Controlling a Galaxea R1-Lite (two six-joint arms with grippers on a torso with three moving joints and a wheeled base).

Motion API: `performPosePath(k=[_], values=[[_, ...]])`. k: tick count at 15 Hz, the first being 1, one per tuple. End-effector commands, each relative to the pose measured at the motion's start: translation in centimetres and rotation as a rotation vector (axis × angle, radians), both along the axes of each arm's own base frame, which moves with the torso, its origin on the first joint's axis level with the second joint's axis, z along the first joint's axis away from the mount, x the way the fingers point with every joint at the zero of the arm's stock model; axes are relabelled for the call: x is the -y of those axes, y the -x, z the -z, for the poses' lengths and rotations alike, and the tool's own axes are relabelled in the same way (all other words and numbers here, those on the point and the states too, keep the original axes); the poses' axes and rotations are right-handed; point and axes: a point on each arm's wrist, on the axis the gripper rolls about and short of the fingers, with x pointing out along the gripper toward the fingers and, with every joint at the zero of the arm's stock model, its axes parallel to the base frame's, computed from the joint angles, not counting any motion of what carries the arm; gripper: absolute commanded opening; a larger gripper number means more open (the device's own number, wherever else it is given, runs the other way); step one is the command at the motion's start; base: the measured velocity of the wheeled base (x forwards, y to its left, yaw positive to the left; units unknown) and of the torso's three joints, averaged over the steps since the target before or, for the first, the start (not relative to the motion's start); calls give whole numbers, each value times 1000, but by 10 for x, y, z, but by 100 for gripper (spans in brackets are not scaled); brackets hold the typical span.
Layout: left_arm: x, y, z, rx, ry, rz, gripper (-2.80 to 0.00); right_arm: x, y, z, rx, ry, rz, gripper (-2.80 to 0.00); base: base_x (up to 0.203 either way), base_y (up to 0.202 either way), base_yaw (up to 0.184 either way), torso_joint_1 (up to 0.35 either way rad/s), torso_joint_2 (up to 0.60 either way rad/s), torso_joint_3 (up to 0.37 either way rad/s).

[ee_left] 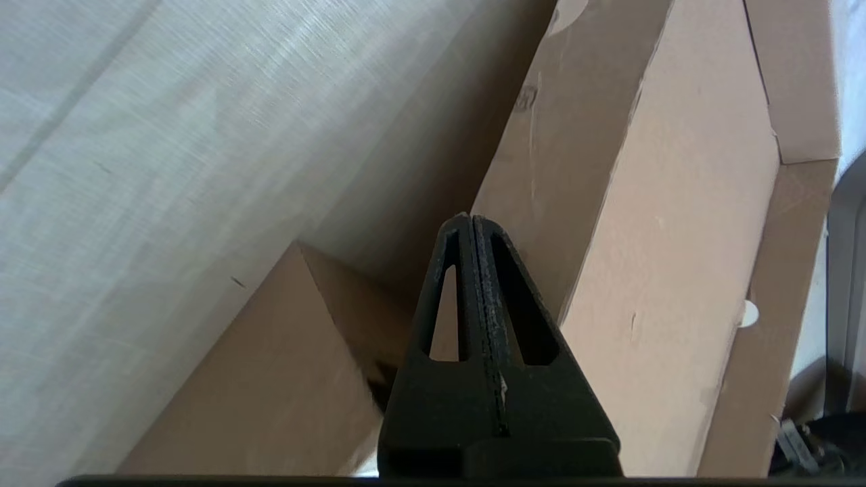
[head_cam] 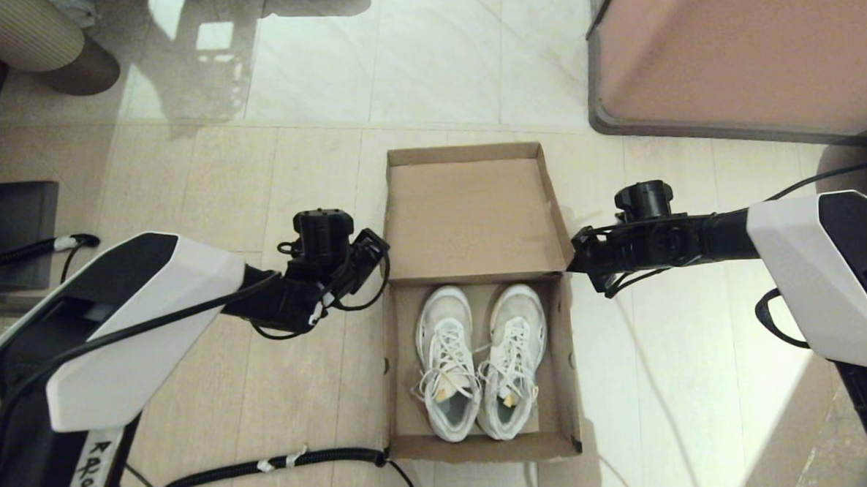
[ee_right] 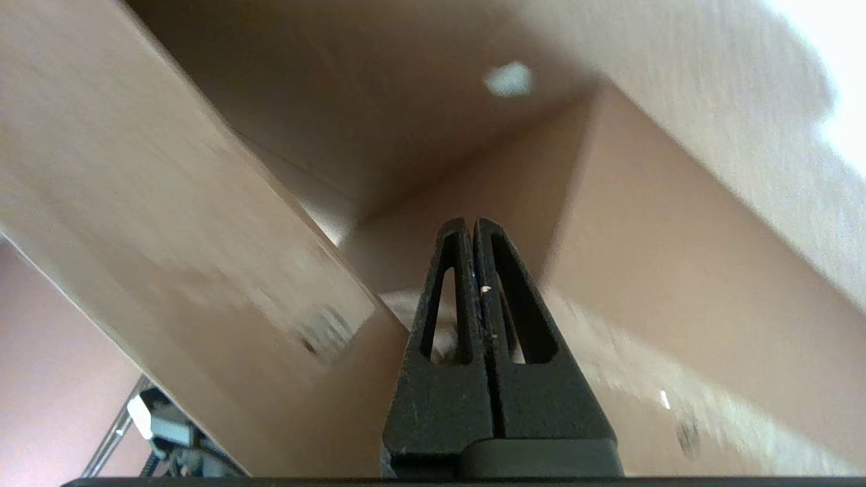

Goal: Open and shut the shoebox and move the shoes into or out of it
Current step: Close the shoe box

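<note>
With both tools closed at mid-frame, left tool [head_cam: 375, 252] and right tool [head_cam: 577, 258] beside the lid [head_cam: 469, 216], your push may skew the shoebox [head_cam: 402, 362].

The pale, glossy tiled floor [head_cam: 313, 168] is carrying everything here. A plain brown cardboard shoebox [head_cam: 407, 362] is sitting directly on it in the middle, its hinged lid lying open toward the far side. A large pinkish-brown block with a dark rim [head_cam: 739, 47] is standing on the floor at the far right, well apart from the shoebox. A black corrugated cable [head_cam: 268, 467] is lying across the tiles at the near left, its end reaching the shoebox's near left corner. A flat dark square object [head_cam: 9, 233] is resting on the floor at the left edge, and a ribbed beige rounded thing [head_cam: 29, 38] is sitting at the far left.
</note>
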Motion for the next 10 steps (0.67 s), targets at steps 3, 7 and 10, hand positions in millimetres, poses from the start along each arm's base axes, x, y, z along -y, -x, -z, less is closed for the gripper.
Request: performPosePath(k=[3,7,10], values=[[12,5,0,5,-2,27,-280,11,-9,15,13,-15,30,-280,0,0,0,0,0,0],[18,6,1,8,-17,45,-280,16,-14,19,38,-36,41,-280,0,0,0,0,0,0],[18,7,1,5,-18,45,-280,27,-20,10,64,-162,117,-280,0,0,0,0,0,0]])
